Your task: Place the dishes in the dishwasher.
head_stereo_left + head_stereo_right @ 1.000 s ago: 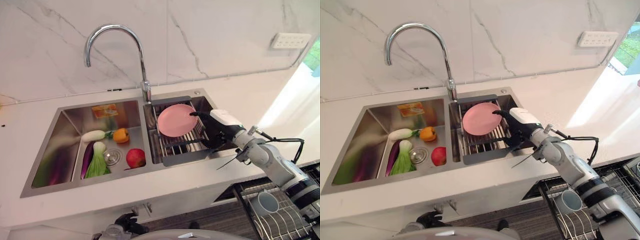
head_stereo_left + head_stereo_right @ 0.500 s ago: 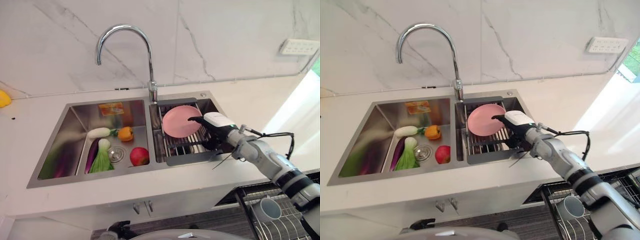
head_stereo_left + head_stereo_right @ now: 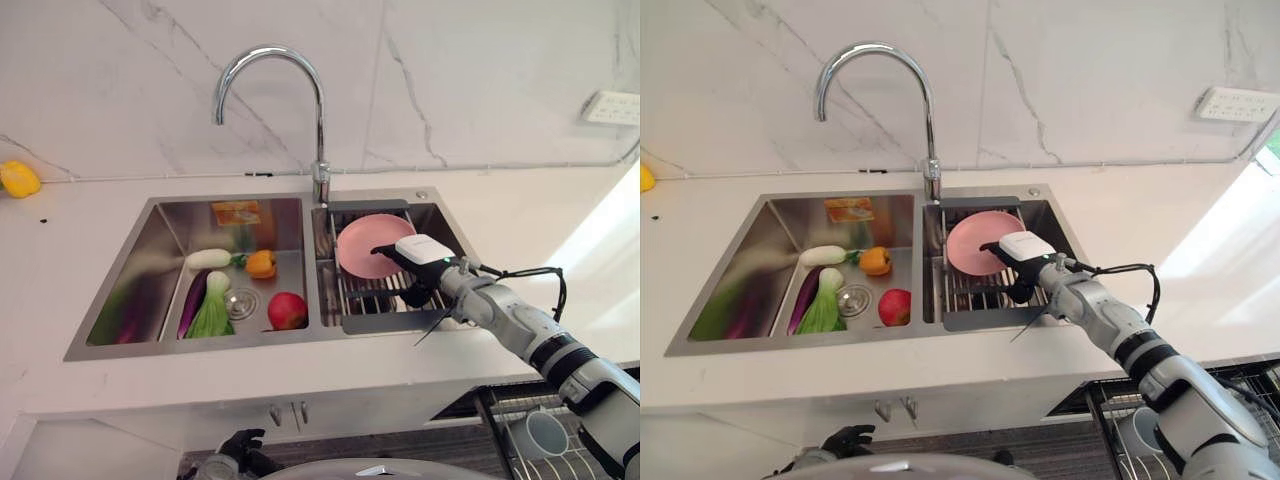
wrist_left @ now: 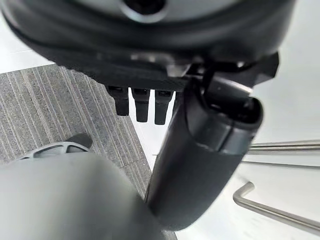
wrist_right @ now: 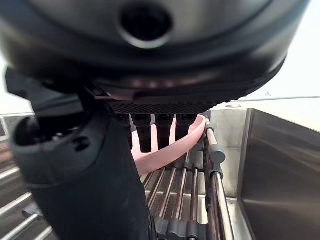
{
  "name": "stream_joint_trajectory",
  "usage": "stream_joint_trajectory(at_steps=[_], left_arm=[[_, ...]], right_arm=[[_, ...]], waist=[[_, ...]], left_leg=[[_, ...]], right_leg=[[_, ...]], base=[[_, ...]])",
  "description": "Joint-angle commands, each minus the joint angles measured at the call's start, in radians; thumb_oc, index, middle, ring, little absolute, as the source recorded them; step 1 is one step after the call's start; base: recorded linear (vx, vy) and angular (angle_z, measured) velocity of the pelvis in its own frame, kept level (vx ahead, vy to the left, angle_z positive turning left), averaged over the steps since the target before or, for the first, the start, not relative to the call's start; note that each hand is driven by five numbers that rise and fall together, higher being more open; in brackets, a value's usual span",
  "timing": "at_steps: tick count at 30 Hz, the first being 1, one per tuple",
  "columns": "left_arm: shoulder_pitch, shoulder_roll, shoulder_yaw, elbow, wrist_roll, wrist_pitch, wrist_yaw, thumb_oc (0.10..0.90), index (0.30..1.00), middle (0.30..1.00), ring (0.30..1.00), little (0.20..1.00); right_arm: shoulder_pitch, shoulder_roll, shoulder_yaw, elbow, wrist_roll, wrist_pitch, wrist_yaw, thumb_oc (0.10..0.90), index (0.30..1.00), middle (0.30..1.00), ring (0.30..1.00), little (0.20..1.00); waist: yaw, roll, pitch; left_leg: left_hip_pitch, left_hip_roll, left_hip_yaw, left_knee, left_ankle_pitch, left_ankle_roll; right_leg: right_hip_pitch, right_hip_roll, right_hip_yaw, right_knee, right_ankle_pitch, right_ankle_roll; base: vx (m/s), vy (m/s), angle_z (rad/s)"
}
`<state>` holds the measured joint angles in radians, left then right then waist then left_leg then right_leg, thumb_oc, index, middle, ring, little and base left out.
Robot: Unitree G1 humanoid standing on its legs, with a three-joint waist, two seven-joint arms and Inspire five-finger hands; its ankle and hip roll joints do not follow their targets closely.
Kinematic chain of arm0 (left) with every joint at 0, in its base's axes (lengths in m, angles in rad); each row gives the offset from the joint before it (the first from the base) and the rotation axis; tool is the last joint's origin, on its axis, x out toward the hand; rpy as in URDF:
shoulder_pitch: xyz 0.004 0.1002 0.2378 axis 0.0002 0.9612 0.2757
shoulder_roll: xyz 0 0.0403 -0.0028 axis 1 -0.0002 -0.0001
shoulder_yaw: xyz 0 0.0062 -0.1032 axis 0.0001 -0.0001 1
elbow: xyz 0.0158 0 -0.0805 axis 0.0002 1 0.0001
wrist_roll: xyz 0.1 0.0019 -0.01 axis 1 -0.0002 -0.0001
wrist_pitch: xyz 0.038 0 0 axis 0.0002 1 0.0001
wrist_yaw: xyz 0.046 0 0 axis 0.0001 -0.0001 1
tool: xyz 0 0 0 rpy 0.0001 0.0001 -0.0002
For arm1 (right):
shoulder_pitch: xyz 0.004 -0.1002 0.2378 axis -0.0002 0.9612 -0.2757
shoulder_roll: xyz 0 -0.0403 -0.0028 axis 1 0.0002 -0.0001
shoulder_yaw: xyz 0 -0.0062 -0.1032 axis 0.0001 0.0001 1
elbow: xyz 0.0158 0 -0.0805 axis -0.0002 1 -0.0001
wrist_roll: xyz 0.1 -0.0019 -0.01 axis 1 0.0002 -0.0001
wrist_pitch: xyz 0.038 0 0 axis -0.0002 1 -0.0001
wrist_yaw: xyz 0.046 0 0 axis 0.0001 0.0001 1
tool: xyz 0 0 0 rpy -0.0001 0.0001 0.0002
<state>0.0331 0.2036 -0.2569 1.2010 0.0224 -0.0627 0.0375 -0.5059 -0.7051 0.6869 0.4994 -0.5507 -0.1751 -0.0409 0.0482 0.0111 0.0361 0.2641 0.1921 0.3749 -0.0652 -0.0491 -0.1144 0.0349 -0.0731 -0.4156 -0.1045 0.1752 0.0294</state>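
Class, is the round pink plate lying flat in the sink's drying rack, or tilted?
Tilted. The round pink plate leans in the metal drying rack, its face turned up and forward; the right hand reaches its rim.

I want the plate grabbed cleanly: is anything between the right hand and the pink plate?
Nothing visible. The right hand is already at the pink plate on the sink rack, fingers over its rim in the right wrist view.

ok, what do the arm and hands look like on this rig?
The right arm is silver-grey with black bands at the joints, and a thin black cable loops beside the forearm. The right hand is dark, with a white cover on its back. In the wrist views each hand is glossy black: a thick rounded thumb and a row of short, blocky dark fingers. The left hand looks all dark, no white showing.
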Motion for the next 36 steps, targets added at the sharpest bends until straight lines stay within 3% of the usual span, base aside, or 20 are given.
stream_joint_trajectory(at_steps=[1, 9, 19, 25, 26, 27, 28, 30, 36], left_arm=[[-0.01, -0.006, -0.07, 0.025, 0.05, -0.035, 0.004, 0.8, 0.9, 0.9, 0.9, 0.9], [0.015, 0.0, -0.033, 0.007, -0.023, -0.034, -0.028, 0.8, 0.9, 0.9, 0.9, 0.9], [0.025, -0.023, -0.021, -0.019, -0.072, -0.021, -0.046, 0.8, 0.9, 0.9, 0.9, 0.9], [0.024, -0.027, -0.014, -0.028, -0.068, -0.013, -0.046, 0.8, 0.9, 0.9, 0.9, 0.9], [0.025, -0.029, -0.008, -0.028, -0.067, -0.007, -0.044, 0.8, 0.9, 0.9, 0.9, 0.9], [0.025, -0.028, -0.01, -0.028, -0.068, -0.007, -0.044, 0.8, 0.9, 0.9, 0.9, 0.9], [0.022, -0.033, -0.002, -0.027, -0.071, -0.001, -0.04, 0.8, 0.9, 0.9, 0.9, 0.9], [0.011, -0.037, 0.001, -0.015, -0.066, 0.006, -0.031, 0.8, 0.9, 0.9, 0.9, 0.9], [-0.034, -0.054, -0.005, 0.026, -0.031, 0.01, -0.024, 0.8, 0.9, 0.9, 0.9, 0.9]], right_arm=[[-0.18, 0.035, -0.057, 0.066, -0.029, 0.007, -0.112, 0.4, 0.3, 0.3, 0.3, 0.3], [-0.161, 0.029, -0.087, 0.038, -0.045, 0.023, -0.116, 0.4, 0.3, 0.3, 0.3, 0.3], [-0.16, -0.004, -0.159, -0.183, -0.055, 0.011, -0.134, 0.4, 0.3, 0.3, 0.3, 0.3], [-0.11, -0.04, -0.32, -0.385, -0.012, 0.004, -0.205, 0.4, 0.3, 0.3, 0.3, 0.3], [-0.079, -0.037, -0.416, -0.469, 0.049, -0.003, -0.243, 0.4, 0.3, 0.3, 0.3, 0.3], [-0.076, -0.037, -0.419, -0.472, 0.049, -0.002, -0.241, 0.4, 0.3, 0.3, 0.3, 0.3], [-0.038, -0.019, -0.527, -0.556, 0.138, -0.015, -0.275, 0.4, 0.3, 0.3, 0.3, 0.3], [-0.016, 0.003, -0.63, -0.631, 0.241, -0.036, -0.293, 0.4, 0.3, 0.3, 0.3, 0.3], [0.105, 0.1, -0.853, -0.832, 0.488, -0.109, -0.286, 0.4, 0.3, 0.3, 0.3, 0.3]], waist=[[0.01, -0.037, 0.006], [0.011, -0.033, 0.011], [-0.011, -0.022, 0.013], [-0.026, -0.018, 0.016], [-0.036, -0.015, 0.018], [-0.035, -0.016, 0.017], [-0.047, -0.014, 0.018], [-0.064, -0.017, 0.022], [-0.118, -0.015, 0.025]], left_leg=[[-0.064, -0.042, -0.033, -0.014, 0.044, 0.012], [-0.064, -0.043, -0.039, -0.014, 0.043, 0.014], [-0.052, -0.046, -0.025, -0.014, 0.035, 0.02], [-0.045, -0.049, -0.019, -0.013, 0.028, 0.026], [-0.044, -0.052, -0.017, -0.012, 0.024, 0.03], [-0.044, -0.053, -0.017, -0.012, 0.024, 0.03], [-0.045, -0.058, -0.014, -0.007, 0.017, 0.036], [-0.056, -0.069, 0.006, 0.003, 0.024, 0.047], [-0.048, -0.103, 0.027, -0.003, 0.0, 0.072]], right_leg=[[0.132, -0.059, -0.045, 0.017, -0.22, 0.084], [0.132, -0.065, -0.045, 0.017, -0.217, 0.087], [0.127, -0.07, -0.026, 0.017, -0.21, 0.09], [0.124, -0.07, -0.013, 0.017, -0.207, 0.092], [0.119, -0.071, -0.004, 0.017, -0.204, 0.094], [0.119, -0.071, -0.003, 0.017, -0.204, 0.094], [0.112, -0.073, 0.008, 0.017, -0.199, 0.097], [0.096, -0.082, 0.005, 0.017, -0.174, 0.096], [0.068, -0.106, 0.046, 0.034, -0.145, 0.117]], base=[[-0.01, 0.017, 0.06], [0.0, 0.003, 0.01], [0.0, 0.007, -0.01], [0.0, 0.015, -0.07], [0.0, 0.021, -0.1], [0.01, 0.045, -0.12], [-0.07, 0.037, -0.13], [-0.06, 0.055, -0.13], [0.01, 0.095, -0.24]])
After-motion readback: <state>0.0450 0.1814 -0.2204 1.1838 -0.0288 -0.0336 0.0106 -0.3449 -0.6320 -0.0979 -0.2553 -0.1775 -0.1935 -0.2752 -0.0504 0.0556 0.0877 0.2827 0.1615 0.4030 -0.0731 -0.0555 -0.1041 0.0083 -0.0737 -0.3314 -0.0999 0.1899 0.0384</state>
